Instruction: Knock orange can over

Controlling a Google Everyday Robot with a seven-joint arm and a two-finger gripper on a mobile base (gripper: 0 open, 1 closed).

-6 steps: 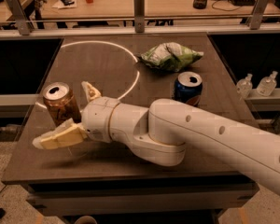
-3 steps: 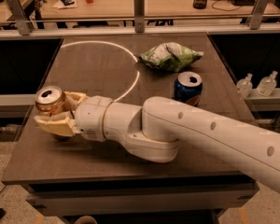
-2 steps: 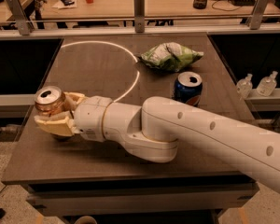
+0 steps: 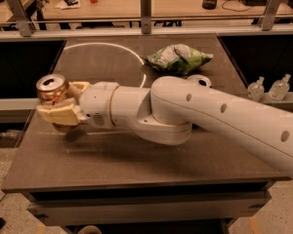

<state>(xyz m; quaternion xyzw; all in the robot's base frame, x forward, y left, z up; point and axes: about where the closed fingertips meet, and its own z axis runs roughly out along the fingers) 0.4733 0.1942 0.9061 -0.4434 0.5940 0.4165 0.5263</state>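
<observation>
The orange can (image 4: 52, 92), tan-orange with a silver pull-tab top, is held upright just above the left side of the dark table (image 4: 136, 165). My gripper (image 4: 56, 101) is at the can, with one tan finger (image 4: 58, 115) in front of it and the other finger (image 4: 81, 87) behind it. The fingers are closed against the can's sides. A shadow lies on the table just below the can and gripper. My white arm reaches across the table from the right.
A green chip bag (image 4: 179, 58) lies at the back middle of the table. A blue can's top (image 4: 200, 80) shows just behind my arm. A white ring (image 4: 136, 62) is marked on the table. Two small bottles (image 4: 268, 87) stand off the right edge.
My gripper closed around the can and moved up a little. The can now sits further left and higher in view. My arm now hides most of the blue can.
</observation>
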